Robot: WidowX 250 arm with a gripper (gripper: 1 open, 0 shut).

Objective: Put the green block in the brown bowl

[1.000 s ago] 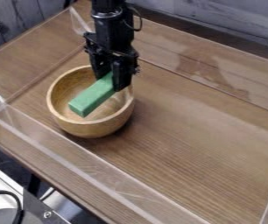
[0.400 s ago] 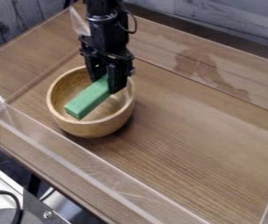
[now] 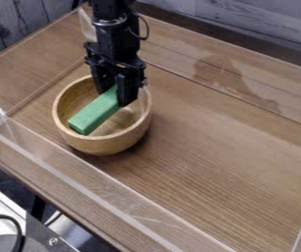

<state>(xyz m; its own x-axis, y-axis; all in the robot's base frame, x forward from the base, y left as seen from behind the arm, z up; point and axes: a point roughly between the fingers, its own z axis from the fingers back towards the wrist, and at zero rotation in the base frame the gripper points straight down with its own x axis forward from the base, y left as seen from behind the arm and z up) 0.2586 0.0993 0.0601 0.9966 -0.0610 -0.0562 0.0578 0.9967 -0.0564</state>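
Note:
The brown bowl [image 3: 64,139] stands on the wooden table, left of centre. Inside it the green block [image 3: 92,114] slants from the bowl's floor up toward the far rim. My black gripper [image 3: 120,96] points straight down over the bowl's far right side and is shut on the block's upper end. The block's lower end reaches down near the bowl's bottom; whether it touches the wood I cannot tell. The gripper's fingers hide the top end of the block.
The wooden tabletop [image 3: 219,128] is ringed by a low transparent wall [image 3: 61,167] at the front and left. A grey surface lies beyond the table's far edge at the upper right.
The gripper and the green block have shifted slightly left and down, deeper into the bowl. The grip has stayed shut.

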